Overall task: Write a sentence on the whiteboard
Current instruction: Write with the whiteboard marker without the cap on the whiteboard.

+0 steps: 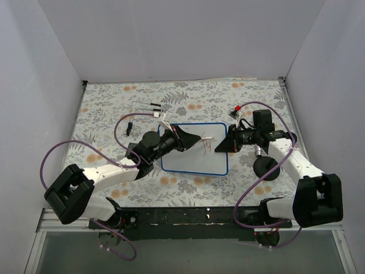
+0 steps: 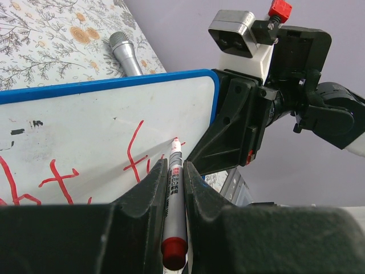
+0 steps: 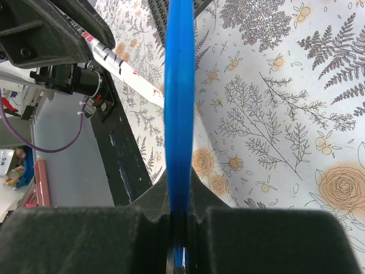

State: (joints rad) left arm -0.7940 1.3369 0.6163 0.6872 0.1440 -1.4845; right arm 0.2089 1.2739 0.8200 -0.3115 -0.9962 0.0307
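Whiteboard (image 1: 194, 162) is held up over mid-table (image 1: 239, 103), long axis 9-to-3, its 3 o'clock rim clamped by the right claw (image 1: 223, 144). The left claw (image 1: 194, 138), nearer the writing, is clamped on a marker (image 2: 174, 171), whose tip is pointed toward 3 o'clock and touches the board. Of the sentence (image 2: 134, 151), only cropped red strokes are seen; the wording cannot be read.

On the whiteboard (image 2: 85, 114), the red handwritten sentence (image 2: 133, 157) showed only in part: a crossed "t" and then an "f" could be read, the rest cut off. The marker (image 2: 174, 200) bore a small printed label on its barrel, too fine to read.
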